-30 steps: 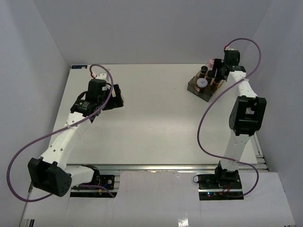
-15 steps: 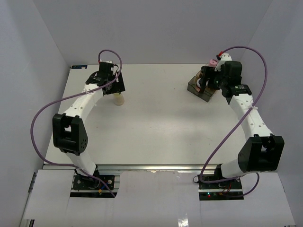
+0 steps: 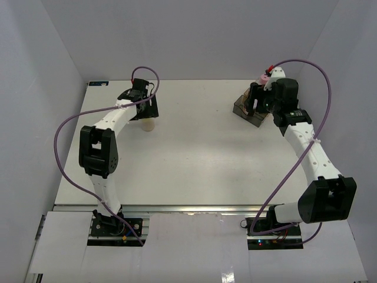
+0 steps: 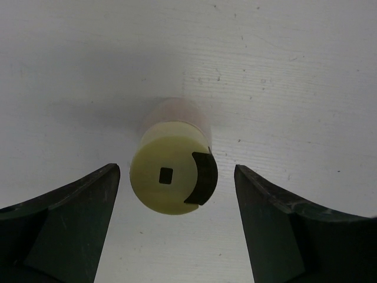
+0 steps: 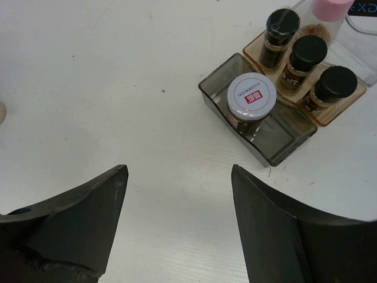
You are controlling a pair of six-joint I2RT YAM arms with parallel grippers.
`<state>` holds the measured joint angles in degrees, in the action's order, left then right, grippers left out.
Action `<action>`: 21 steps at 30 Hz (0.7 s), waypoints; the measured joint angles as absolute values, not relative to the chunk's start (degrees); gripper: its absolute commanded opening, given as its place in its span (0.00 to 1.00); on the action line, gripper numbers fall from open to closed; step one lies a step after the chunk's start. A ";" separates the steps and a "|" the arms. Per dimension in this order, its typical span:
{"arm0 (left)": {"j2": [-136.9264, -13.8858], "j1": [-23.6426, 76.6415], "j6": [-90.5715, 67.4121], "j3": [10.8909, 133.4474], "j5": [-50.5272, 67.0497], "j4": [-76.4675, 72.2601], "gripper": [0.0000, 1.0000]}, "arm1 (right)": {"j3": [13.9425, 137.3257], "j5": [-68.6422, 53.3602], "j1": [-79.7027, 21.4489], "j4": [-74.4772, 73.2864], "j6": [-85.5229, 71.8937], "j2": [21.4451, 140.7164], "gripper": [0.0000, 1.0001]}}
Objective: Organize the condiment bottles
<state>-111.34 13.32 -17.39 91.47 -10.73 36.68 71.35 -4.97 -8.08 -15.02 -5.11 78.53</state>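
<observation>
- The left gripper (image 4: 175, 174) is hovering over the far left part of the table (image 3: 194, 153), its fingers (image 4: 70, 224) spreading wide and holding nothing.
- The cream bottle (image 4: 172, 177) is standing upright directly under it. Its pale yellow cap is facing the wrist camera, so its long axis is running straight along the line of approach.
- The bottle is sitting close to the middle of the gap, a little nearer the finger on the left of that view, and is touching neither.
- The right gripper (image 5: 178, 171) is gaping wide and empty too, looking down at the far right corner.
- There a white-capped jar (image 5: 252, 97) is sitting in a dark box (image 5: 288, 132), and three black-capped bottles (image 5: 309, 53) are lining an amber tray (image 5: 327, 115) beside it. A pink-capped bottle (image 5: 330, 9) is standing just behind.
- The left arm is plainly the nearer one, and the bottle is lying well apart from the trays. The next move is probably calling for a straight drop and a squeeze, without tipping so narrow a bottle.
</observation>
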 measured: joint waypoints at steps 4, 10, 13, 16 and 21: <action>-113.80 13.30 -17.39 92.01 -11.50 36.92 0.78 | 71.35 -4.68 -8.08 -14.62 -4.89 78.24 0.77; -114.43 13.33 -17.12 92.01 -11.72 36.97 0.39 | 71.35 -4.64 -8.08 -14.87 -4.67 78.24 0.77; -114.43 13.65 -16.37 92.01 -11.51 36.34 0.18 | 71.37 -4.68 -8.08 -15.03 -4.68 78.14 0.77; -114.48 14.51 -15.90 91.98 -12.07 36.10 0.08 | 71.37 -4.69 -8.08 -15.48 -4.69 77.60 0.77; -114.47 18.56 -16.02 91.98 -12.92 36.58 0.05 | 71.37 -4.95 -8.44 -16.58 -4.73 75.55 0.77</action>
<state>-114.47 18.56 -16.02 91.98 -12.92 36.58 71.37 -4.95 -8.44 -16.58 -4.73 75.55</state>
